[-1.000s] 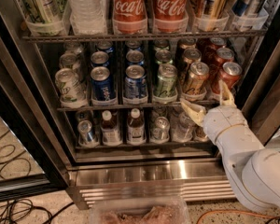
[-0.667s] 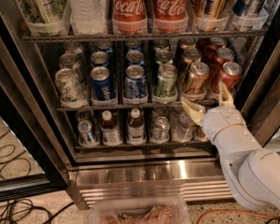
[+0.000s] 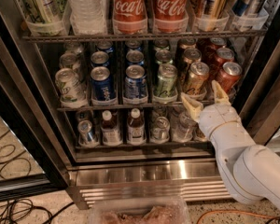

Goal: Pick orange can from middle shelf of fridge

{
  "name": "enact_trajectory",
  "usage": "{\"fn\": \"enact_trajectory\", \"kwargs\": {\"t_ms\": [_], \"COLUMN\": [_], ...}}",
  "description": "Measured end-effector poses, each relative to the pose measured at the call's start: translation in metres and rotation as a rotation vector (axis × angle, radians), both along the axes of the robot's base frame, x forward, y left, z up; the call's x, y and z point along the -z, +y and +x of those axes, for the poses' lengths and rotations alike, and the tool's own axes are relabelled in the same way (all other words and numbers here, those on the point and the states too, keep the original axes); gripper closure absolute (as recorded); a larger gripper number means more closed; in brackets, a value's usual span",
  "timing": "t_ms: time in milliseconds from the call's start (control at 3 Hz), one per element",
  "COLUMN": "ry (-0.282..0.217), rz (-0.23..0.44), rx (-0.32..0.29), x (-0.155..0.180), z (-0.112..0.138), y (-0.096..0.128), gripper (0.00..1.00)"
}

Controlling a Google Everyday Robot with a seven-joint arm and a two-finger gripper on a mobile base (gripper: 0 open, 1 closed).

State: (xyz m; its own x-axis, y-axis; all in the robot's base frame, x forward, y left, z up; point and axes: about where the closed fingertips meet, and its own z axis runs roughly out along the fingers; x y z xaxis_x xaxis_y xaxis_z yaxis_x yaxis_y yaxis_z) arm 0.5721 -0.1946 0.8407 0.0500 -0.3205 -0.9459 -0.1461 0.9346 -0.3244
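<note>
The fridge [image 3: 144,174] stands open with a steel base and dark interior. Its middle shelf [image 3: 116,107] is a wire rack with lanes of cans. The orange can [image 3: 196,78] has a golden-orange body and silver top. It leans at the front of the fifth lane, between a green-and-white can [image 3: 165,80] and a red can [image 3: 228,77]. My white gripper [image 3: 205,96] is open just in front of and below the orange can. One fingertip [image 3: 190,102] is under the can's left side, the other fingertip [image 3: 219,90] is at its right. The fingers do not hold anything.
Above is a rack with Coca-Cola cans [image 3: 129,6], a water bottle [image 3: 86,8] and tall cans. Below is a rack of small bottles [image 3: 136,125] and cans. The glass door frame [image 3: 23,125] is at the left. Cables [image 3: 9,209] lie on the floor. A clear tray [image 3: 140,211] is at the bottom.
The gripper has crept slightly closer to the orange can; nothing else has moved.
</note>
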Motion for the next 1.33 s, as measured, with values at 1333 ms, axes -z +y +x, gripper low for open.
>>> {"fn": "enact_trajectory", "kwargs": {"t_ms": [1333], "ry": [-0.056], "rz": [0.031], "rx": [0.047], "x": [0.003], "z": [0.046], "y": [-0.001], "gripper": [0.34]}}
